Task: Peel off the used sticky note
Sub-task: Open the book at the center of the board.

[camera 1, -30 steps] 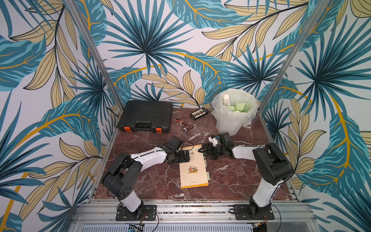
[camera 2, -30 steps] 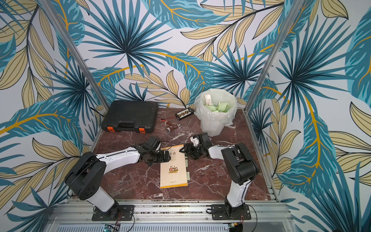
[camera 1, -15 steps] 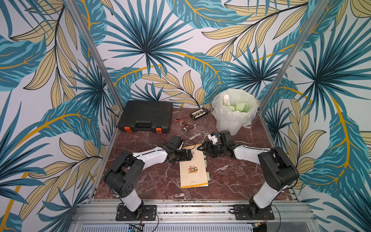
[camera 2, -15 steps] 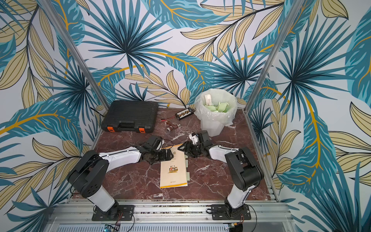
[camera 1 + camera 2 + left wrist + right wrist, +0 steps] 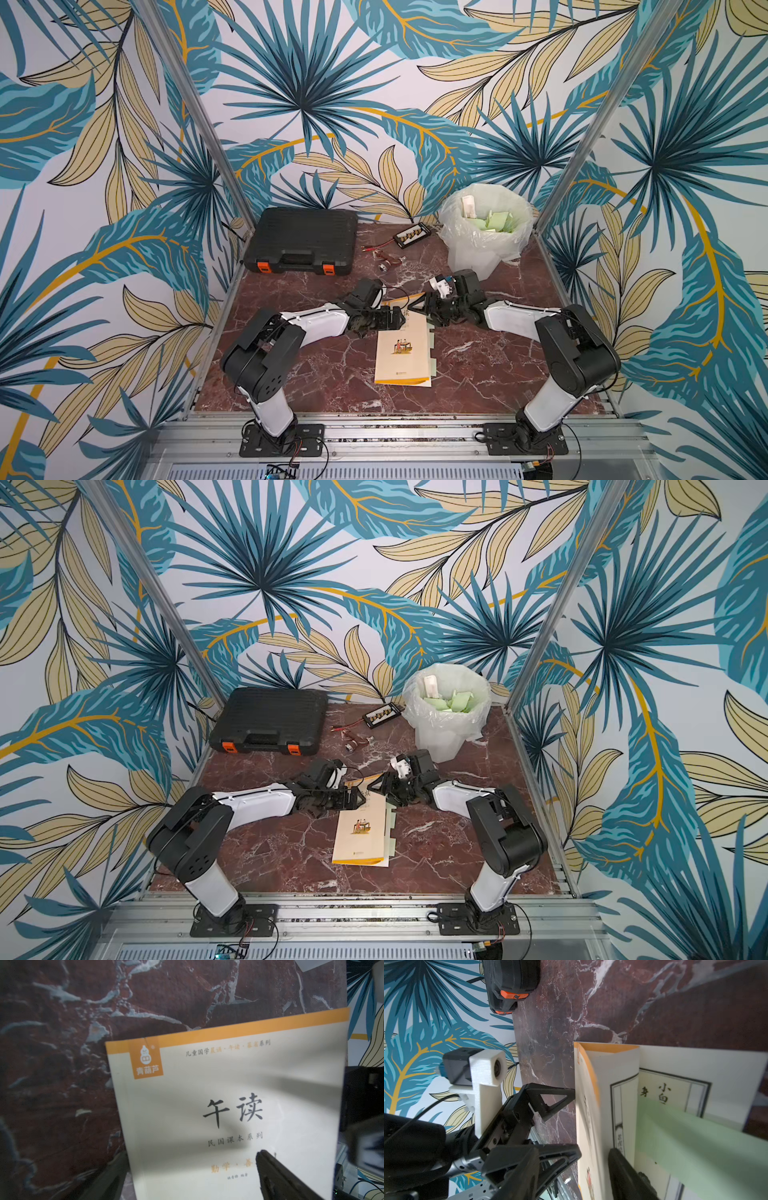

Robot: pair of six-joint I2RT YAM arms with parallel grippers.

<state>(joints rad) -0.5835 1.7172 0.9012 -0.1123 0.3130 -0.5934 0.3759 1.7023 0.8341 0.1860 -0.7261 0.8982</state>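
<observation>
Right gripper (image 5: 419,309) further in over the far corner of the book (image 5: 402,353) than a second ago, green sticky note (image 5: 695,1142) on the exposed page under the lifted cover (image 5: 612,1068), right grip cannot be told, left gripper (image 5: 576,1121) spread wide astride the spine edge, clamping nothing, both forearms low, converging.

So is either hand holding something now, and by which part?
Left hand is open and holds nothing, spread over the book's edge. Right hand is at the lifted cover of the book; a grip cannot be told.
</observation>
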